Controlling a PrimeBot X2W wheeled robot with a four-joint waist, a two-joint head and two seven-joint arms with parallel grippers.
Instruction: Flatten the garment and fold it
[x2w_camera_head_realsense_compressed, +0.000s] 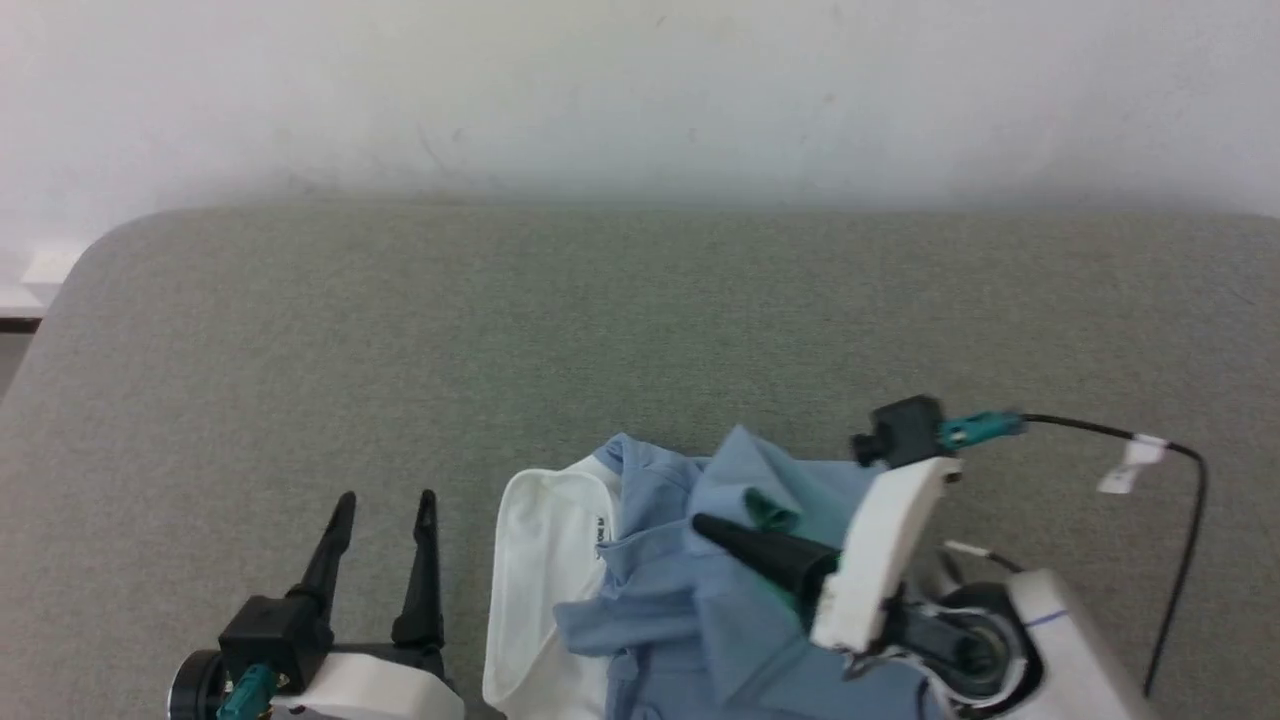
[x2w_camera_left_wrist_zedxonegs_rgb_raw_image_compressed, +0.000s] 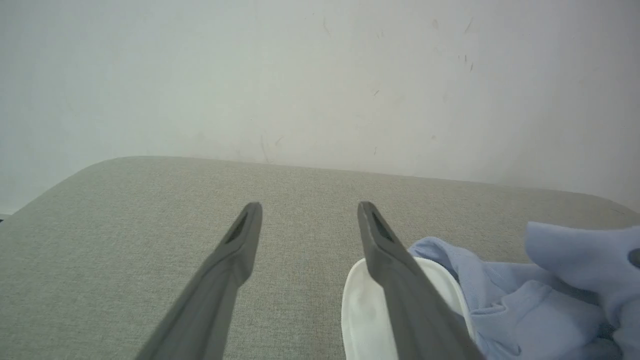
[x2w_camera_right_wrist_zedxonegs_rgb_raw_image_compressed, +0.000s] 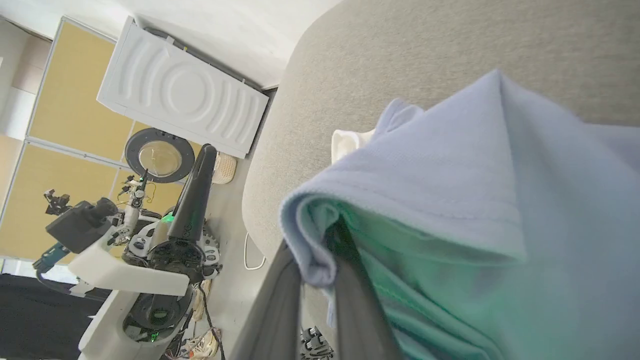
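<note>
Head view has the light blue soft T-shirt (x2w_camera_head_realsense_compressed: 660, 600) bunched up at the grey fabric table's (x2w_camera_head_realsense_compressed: 640, 320) near edge, right of middle, so I'd call this the flattening step. Right pincer (x2w_camera_head_realsense_compressed: 720, 530) is pinching a raised blue fold, and left pincer (x2w_camera_head_realsense_compressed: 385, 500) hangs spread just beside the white sleeve panel (x2w_camera_head_realsense_compressed: 540, 580). Next it probably needs to grab an edge and pull outward, minding the thin black cable (x2w_camera_head_realsense_compressed: 1190, 520) by the right wrist.

1 garment (x2w_camera_head_realsense_compressed: 690, 600), lower ctr. 2 grippers: left gripper (x2w_camera_head_realsense_compressed: 387, 497) lower L, right gripper (x2w_camera_head_realsense_compressed: 705, 525) lower R. 1 grey padded surface (x2w_camera_head_realsense_compressed: 600, 320). 1 black cable (x2w_camera_head_realsense_compressed: 1190, 520), R side.
</note>
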